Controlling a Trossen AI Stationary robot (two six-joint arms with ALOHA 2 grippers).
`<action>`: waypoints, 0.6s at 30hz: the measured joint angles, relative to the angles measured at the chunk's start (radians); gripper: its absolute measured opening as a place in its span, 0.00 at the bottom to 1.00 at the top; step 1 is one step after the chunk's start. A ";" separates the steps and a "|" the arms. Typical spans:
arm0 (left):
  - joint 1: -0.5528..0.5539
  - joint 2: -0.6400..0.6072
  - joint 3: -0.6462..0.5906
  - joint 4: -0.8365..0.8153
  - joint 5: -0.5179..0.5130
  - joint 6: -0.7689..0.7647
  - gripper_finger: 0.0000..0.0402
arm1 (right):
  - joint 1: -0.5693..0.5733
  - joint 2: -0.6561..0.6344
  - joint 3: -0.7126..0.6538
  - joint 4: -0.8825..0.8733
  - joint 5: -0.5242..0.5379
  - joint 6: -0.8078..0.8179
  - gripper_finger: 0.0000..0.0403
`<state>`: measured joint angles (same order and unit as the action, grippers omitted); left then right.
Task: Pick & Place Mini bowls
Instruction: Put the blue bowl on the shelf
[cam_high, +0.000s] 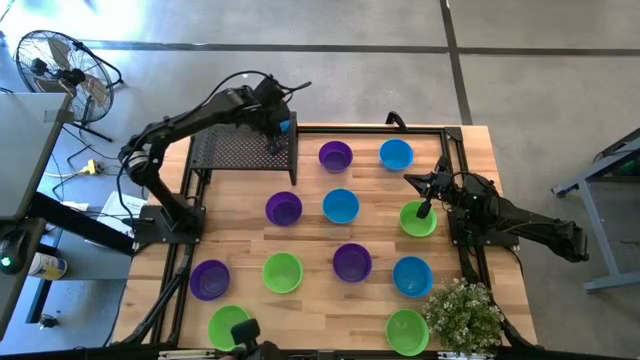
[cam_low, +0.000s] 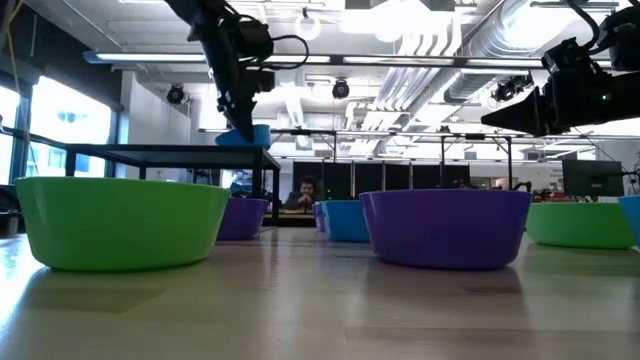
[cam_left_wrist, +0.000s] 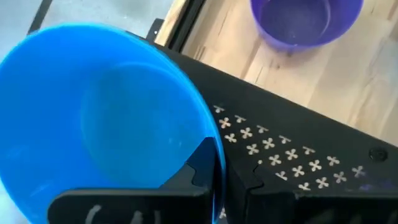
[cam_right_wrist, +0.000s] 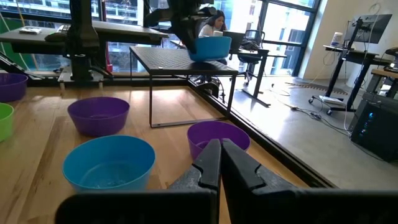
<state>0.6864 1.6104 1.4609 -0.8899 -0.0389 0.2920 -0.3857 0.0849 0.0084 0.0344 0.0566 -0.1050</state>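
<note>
My left gripper (cam_high: 277, 128) is shut on a blue mini bowl (cam_left_wrist: 106, 118), low over the far right corner of the black mesh rack (cam_high: 240, 150). I cannot tell whether the bowl touches the rack. Several other mini bowls stand on their bases on the wooden table, among them a purple one (cam_high: 335, 155), a blue one (cam_high: 340, 205) and a green one (cam_high: 282, 271). My right gripper (cam_right_wrist: 219, 165) waits shut and level at the table's right side, above a green bowl (cam_high: 417, 218), holding nothing. My left gripper pinches the blue bowl's rim (cam_left_wrist: 214, 146), with one finger (cam_left_wrist: 199, 165) inside the bowl and the other outside. The fingers slant down onto the rim from above. The bowl (cam_low: 245, 135) hangs below them with its open side up.
The rack (cam_low: 150, 150) stands raised on thin legs at the table's far left. A potted plant (cam_high: 465, 312) sits at the near right corner. A black frame (cam_high: 455, 150) runs along the table's edges. A person sits in the room behind (cam_low: 305, 192).
</note>
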 joint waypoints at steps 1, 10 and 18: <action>0.001 -0.001 0.000 0.003 0.007 0.001 0.02 | 0.000 0.000 0.000 0.000 0.000 0.000 0.00; 0.000 -0.001 0.000 -0.001 0.020 -0.016 0.02 | 0.000 0.000 0.000 0.000 0.000 0.000 0.00; -0.001 -0.001 -0.001 -0.005 0.005 -0.041 0.10 | 0.000 0.000 0.000 0.000 0.000 0.000 0.00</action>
<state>0.6853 1.6093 1.4601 -0.8944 -0.0336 0.2509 -0.3857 0.0849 0.0082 0.0343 0.0566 -0.1049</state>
